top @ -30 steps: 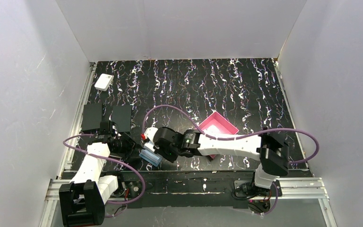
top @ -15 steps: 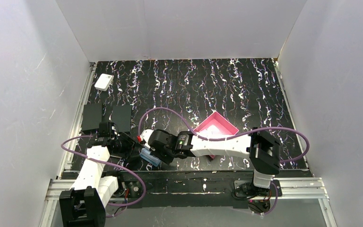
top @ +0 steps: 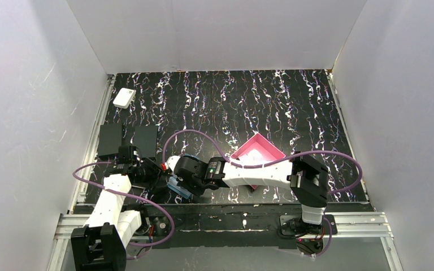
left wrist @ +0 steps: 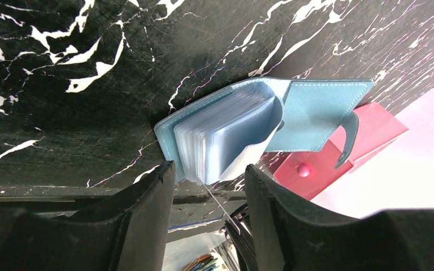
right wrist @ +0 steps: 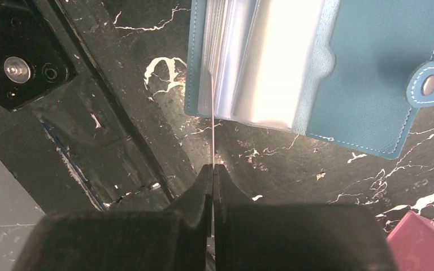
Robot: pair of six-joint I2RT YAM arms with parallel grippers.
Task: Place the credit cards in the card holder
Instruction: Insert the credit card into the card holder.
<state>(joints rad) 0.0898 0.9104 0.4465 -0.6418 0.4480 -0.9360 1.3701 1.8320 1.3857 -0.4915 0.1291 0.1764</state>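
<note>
Clamping a credit card (right wrist: pixel 212 141) edge-on, right gripper (right wrist: pixel 212 166) may buckle it against card holder (right wrist: pixel 373 73) sleeves; left gripper (left wrist: pixel 209 175) is near holder, not gripping it.

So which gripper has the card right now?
The right gripper: its jaws are shut on the thin card, seen edge-on, poking into the wallet. The left gripper holds nothing.

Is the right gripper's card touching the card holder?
Touching: in the right wrist view, the edge-on credit card runs from the right gripper into the card holder.
</note>
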